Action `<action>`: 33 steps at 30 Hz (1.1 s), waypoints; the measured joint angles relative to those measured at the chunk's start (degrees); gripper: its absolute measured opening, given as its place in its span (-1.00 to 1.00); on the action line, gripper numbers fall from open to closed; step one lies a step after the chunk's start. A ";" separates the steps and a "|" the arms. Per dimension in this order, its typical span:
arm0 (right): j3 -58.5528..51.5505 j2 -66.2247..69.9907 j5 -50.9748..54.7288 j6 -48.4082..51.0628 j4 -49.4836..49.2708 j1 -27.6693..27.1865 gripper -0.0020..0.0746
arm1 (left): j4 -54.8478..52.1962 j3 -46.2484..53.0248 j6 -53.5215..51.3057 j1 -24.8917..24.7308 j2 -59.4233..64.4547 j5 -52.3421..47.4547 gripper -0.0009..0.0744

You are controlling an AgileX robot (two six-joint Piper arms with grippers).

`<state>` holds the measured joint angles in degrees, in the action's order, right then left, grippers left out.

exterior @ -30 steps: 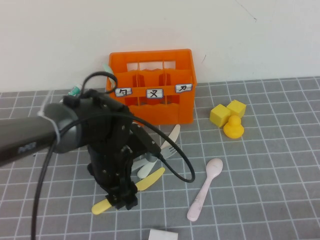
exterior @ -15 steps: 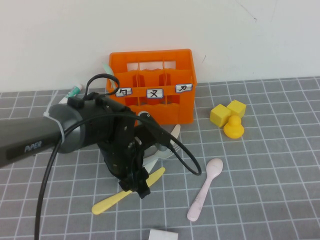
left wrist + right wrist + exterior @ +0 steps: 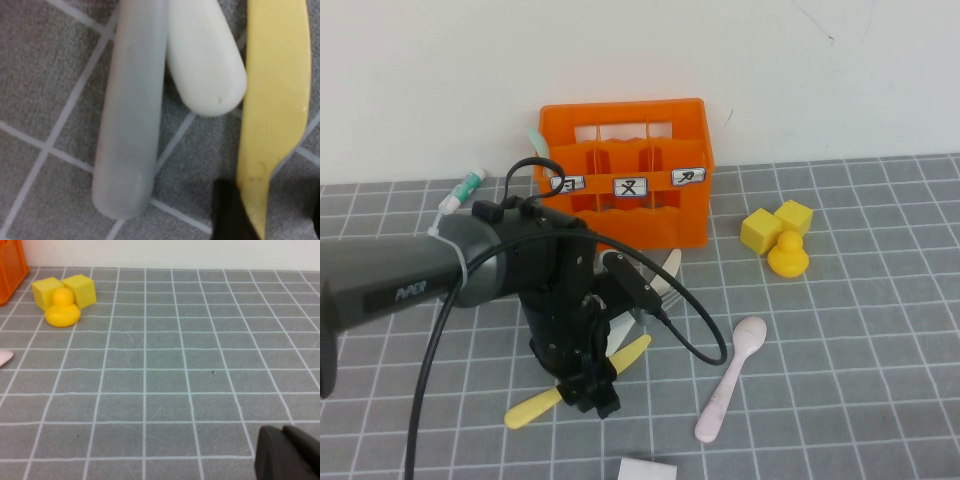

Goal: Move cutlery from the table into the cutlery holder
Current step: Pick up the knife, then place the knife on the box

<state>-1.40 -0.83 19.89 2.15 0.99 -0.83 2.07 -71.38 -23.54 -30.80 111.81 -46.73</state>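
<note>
Lowered again over the yellow knife [image 3: 582, 381], the left gripper [image 3: 592, 392] is seen with jaws part-open astride it, grip unconfirmed. Its long axis is laid diagonally on the table [image 3: 860, 400]. Right gripper [image 3: 287, 452] is parked shut, farther off.

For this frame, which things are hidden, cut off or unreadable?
- High view: the left hand is low over the yellow knife; the arm hides its middle and any grip.
- High view: fork and white knife are mostly behind the arm.
- High view: the right hand is out of frame; the right wrist view shows only its dark tip.
- High view: the holder's compartment floors are hidden by its walls.
</note>
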 joint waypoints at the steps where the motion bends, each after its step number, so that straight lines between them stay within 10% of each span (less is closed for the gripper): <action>1: 0.00 0.00 0.00 0.00 0.00 0.00 -0.95 | 0.00 -0.09 0.00 0.00 0.25 -0.14 -0.11; 7: 0.00 0.00 0.00 0.00 0.00 0.00 -0.95 | -0.35 -0.73 0.28 0.00 0.89 -0.11 -0.71; 23: 0.00 0.00 0.00 0.00 0.00 0.00 -0.95 | 1.65 0.48 7.81 0.00 -9.84 -4.50 -0.73; 33: 0.00 0.00 0.00 0.00 0.00 0.00 -0.95 | 2.10 10.68 11.97 0.00 -39.43 13.93 -0.73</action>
<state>-1.40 -0.83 19.89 2.15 0.99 -0.83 4.17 -60.70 -11.57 -30.80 72.38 -32.80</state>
